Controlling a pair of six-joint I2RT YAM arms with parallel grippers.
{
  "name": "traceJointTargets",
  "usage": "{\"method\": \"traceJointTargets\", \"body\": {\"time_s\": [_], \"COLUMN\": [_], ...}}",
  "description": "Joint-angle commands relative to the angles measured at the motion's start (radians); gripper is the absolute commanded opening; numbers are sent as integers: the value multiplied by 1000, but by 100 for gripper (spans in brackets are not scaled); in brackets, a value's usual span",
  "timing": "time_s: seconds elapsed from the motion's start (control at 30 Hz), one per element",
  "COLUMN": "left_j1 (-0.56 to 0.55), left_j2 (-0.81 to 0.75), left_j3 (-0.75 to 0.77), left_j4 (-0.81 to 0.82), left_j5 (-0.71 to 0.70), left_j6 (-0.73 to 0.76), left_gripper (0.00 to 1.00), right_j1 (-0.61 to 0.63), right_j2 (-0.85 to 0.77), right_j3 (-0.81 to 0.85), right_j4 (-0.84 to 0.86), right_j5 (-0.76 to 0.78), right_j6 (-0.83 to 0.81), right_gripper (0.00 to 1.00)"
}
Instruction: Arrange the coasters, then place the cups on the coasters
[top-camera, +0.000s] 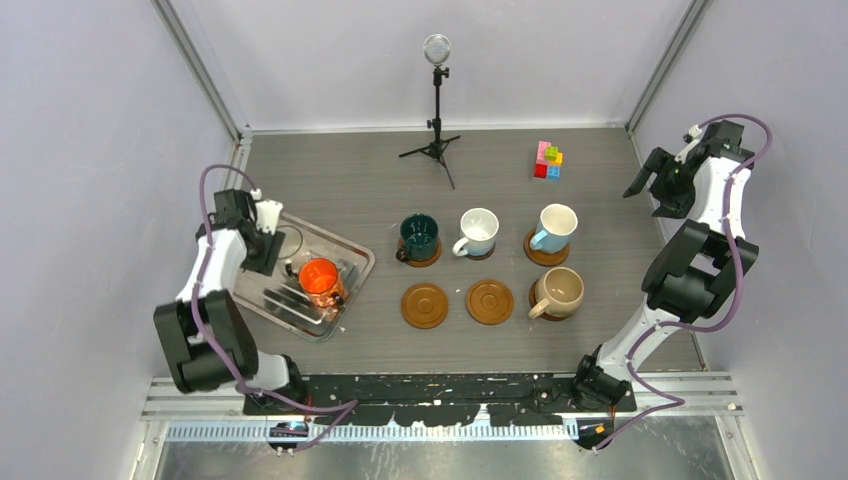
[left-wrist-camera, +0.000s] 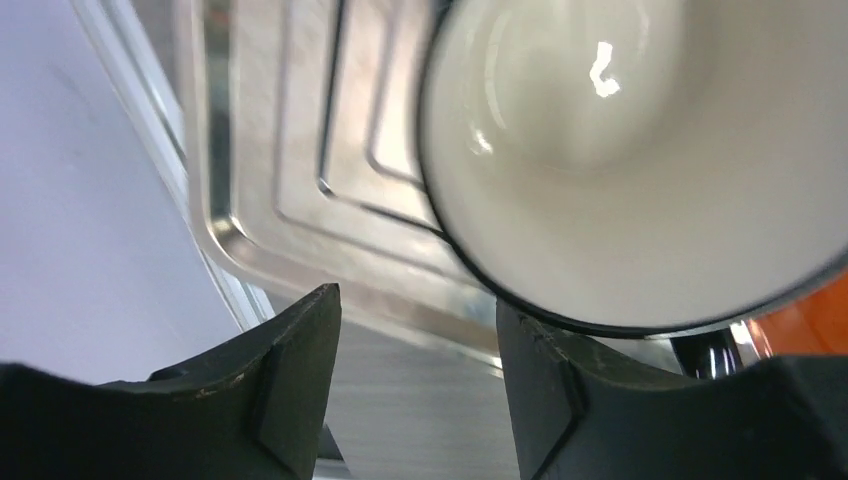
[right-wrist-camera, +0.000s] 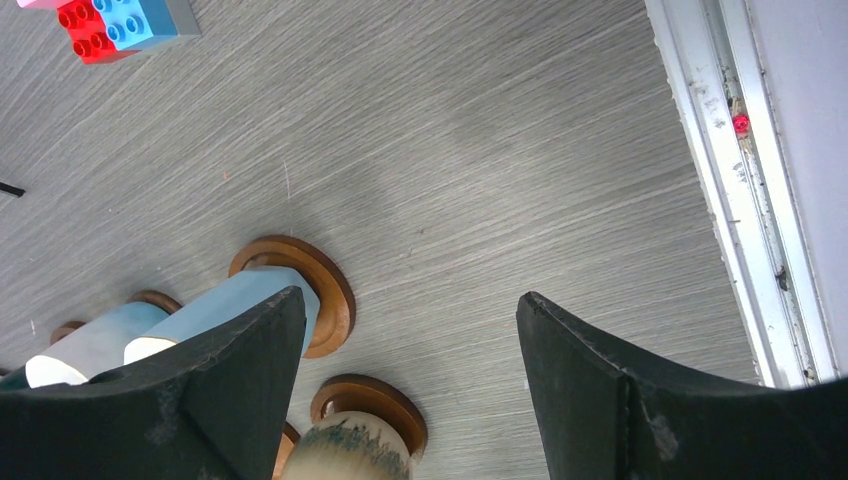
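Six round wooden coasters lie in two rows of three at the table's middle. In the back row they carry a dark green cup (top-camera: 418, 237), a white cup (top-camera: 479, 231) and a light blue cup (top-camera: 554, 227). In the front row two coasters (top-camera: 425, 305) (top-camera: 490, 301) are bare and a beige cup (top-camera: 559, 292) stands on the third. An orange cup (top-camera: 321, 279) stands in the silver tray (top-camera: 352, 252). A white cup with a dark rim (left-wrist-camera: 640, 150) sits just past the right fingertip (left-wrist-camera: 525, 350) of my left gripper (left-wrist-camera: 418, 330), which is open with nothing between its fingers. My right gripper (right-wrist-camera: 410, 340) is open and raised at the back right.
A microphone on a black tripod (top-camera: 437, 100) stands at the back centre. A stack of coloured blocks (top-camera: 548, 160) (right-wrist-camera: 120, 25) sits back right. The tray lies beside the left wall, and a metal rail (right-wrist-camera: 745, 190) runs along the right wall.
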Motion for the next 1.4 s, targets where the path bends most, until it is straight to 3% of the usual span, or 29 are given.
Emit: {"method": "traceJointTargets", "body": {"time_s": [0.0,0.2,0.37,0.53,0.83,1.1,1.37], "left_j1": [39,111,127,125,31,-3,-4], "left_j2": [136,195,82,35,66,153,233], "left_j3": [151,297,294,266,192,91,60], "left_j4": [165,54,-147,-229,-107,97,248], "left_j5": [2,158,388,470,365,194,226], "left_j6": [-55,-73,-10,-43,-144,-225,-257], "left_gripper": [61,67,77,81,76,64,53], "right_j1": [-5,-6,-5,-5,-4,-4,-3], "right_j2": [-28,-33,-37,-26,-11,-23,-37], "right_j3": [26,20,19,23,46,30,17], "right_j4": [1,-5,-5,-1,-10,-12,-14], "right_j5": [11,12,-6,-28,-26,-18,-5], "right_j6": [-13,-28,-28,-12,-18,-22,-34], "right_gripper": [82,82,82,82,82,82,82]}}
